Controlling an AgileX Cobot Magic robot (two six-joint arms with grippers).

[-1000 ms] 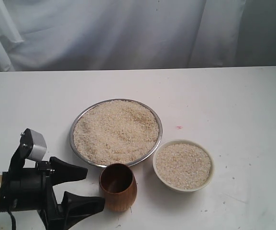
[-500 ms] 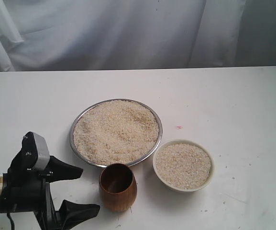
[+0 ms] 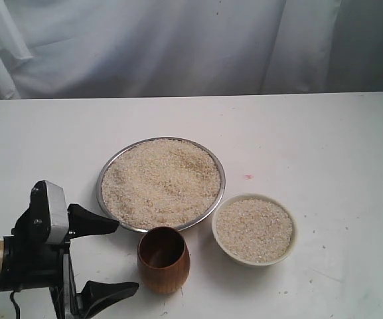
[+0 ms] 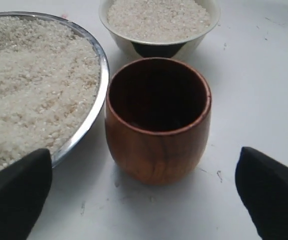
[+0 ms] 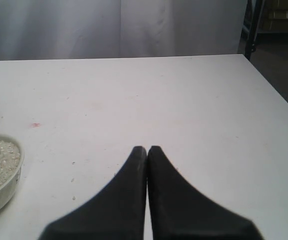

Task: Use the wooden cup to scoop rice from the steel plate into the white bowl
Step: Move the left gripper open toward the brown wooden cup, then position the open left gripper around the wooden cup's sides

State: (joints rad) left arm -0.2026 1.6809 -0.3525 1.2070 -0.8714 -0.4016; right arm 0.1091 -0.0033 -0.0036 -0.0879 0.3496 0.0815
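Observation:
The steel plate (image 3: 105,174) lies mid-table, heaped with rice (image 3: 160,181). To its right sits the white bowl (image 3: 291,226), also filled with rice. The wooden cup (image 3: 164,260) stands upright and empty just in front of the plate. My left gripper (image 3: 122,255) is open, its two black fingers spread wide just left of the cup, not touching it. In the left wrist view the cup (image 4: 157,121) stands ahead between the fingers (image 4: 16,192), with the plate (image 4: 97,97) and the bowl (image 4: 158,46) beside and beyond it. My right gripper (image 5: 147,149) is shut, empty, over bare table.
The white table (image 3: 324,133) stretches around the dishes, with a small pink spot (image 3: 248,177) right of the plate. A pale curtain (image 3: 178,46) hangs behind. In the right wrist view the table's edge (image 5: 278,95) and a dark stand leg (image 5: 252,27) show.
The left gripper has drawn back slightly from the cup and rolled, so its upper finger now sits higher and its lower finger lower. The cup, plate and bowl have not moved.

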